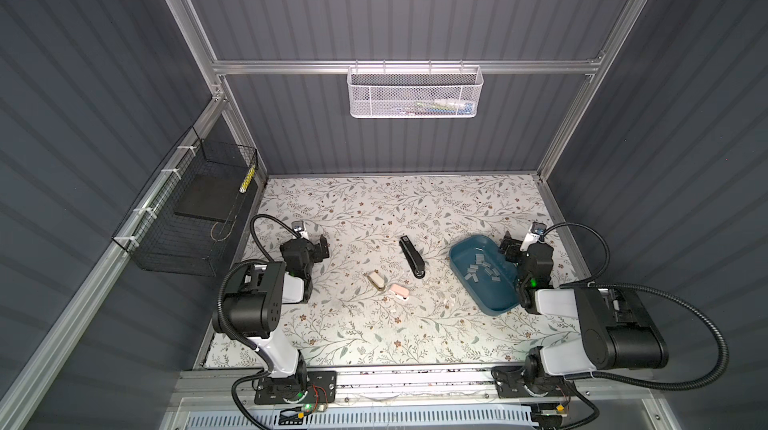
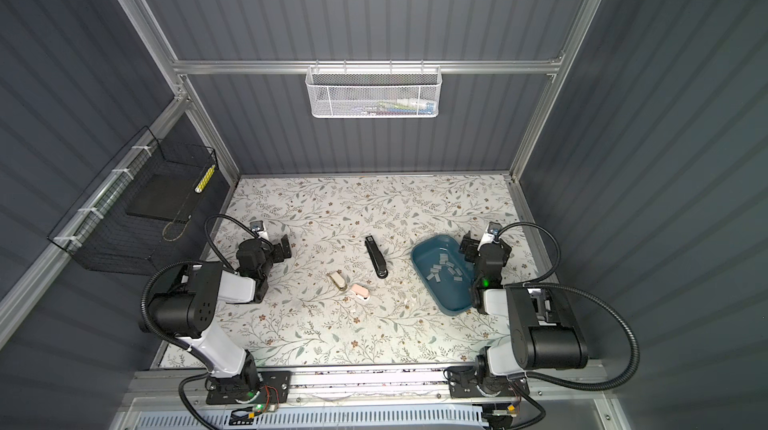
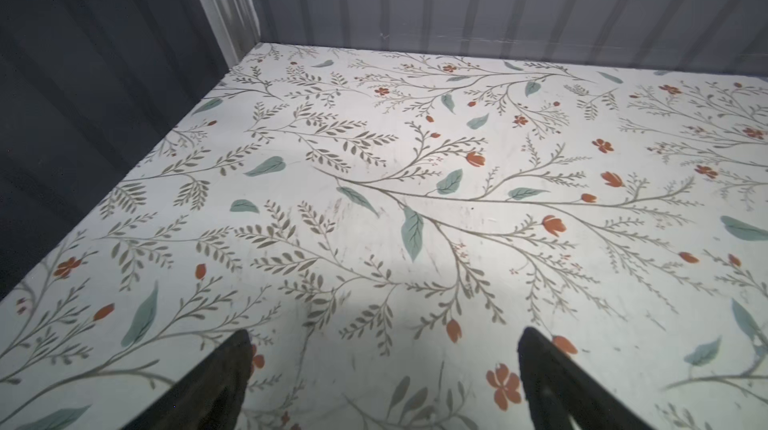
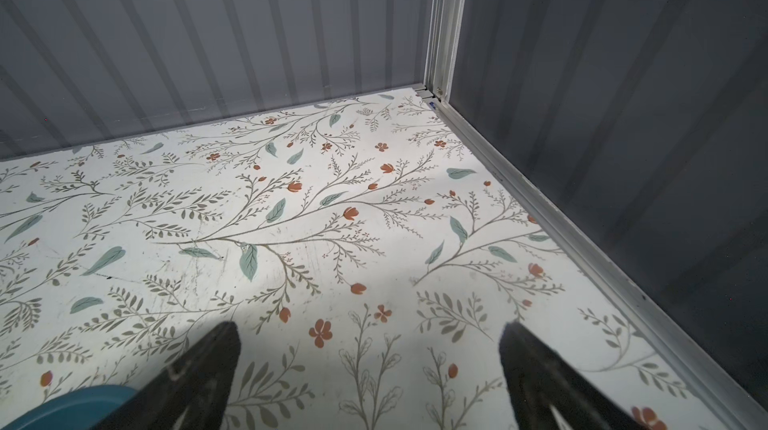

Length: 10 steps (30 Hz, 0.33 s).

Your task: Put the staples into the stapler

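Your left gripper [image 3: 384, 338] and right gripper [image 4: 370, 330] both stand spread wide, holding nothing, seemingly clear of the table [image 3: 374, 199]. The staples [image 1: 482, 272] lie in the blue tray [image 1: 494, 300]; the black stapler [image 1: 411, 258] lies mid-table.

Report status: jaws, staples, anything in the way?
Left gripper, right gripper: jaws open, empty. Staples loose in teal tray; black stapler lies mid-table. Nothing between them; beige stapler, pink stapler aside.

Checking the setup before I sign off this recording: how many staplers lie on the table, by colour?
black stapler: 1
beige stapler: 1
pink stapler: 1
Total: 3
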Tool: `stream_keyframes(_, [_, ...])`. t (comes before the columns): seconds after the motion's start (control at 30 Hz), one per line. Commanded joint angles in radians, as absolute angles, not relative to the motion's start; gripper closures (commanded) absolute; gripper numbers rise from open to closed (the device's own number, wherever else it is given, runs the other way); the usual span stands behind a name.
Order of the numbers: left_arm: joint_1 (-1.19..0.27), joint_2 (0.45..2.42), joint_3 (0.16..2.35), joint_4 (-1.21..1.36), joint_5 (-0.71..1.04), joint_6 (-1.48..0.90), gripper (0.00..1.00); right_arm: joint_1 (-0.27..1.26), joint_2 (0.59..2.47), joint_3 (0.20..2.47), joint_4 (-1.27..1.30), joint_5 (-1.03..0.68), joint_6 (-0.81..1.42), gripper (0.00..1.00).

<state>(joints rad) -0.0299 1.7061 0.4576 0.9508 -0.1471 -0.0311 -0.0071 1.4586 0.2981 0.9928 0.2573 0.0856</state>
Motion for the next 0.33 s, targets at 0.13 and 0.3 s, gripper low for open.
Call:
stream_keyframes(0.13, [-0.032, 1.715, 0.472, 0.91, -0.095, 0.005, 0.0, -0.008, 1.462, 0.301, 1.027, 0.259, 0.078, 0.01])
stream_keyframes(0.3, [-0.032, 1.714, 0.471, 0.912, -0.095, 0.005, 0.0, -0.009, 1.46, 0.301, 1.026, 0.256, 0.078, 0.01])
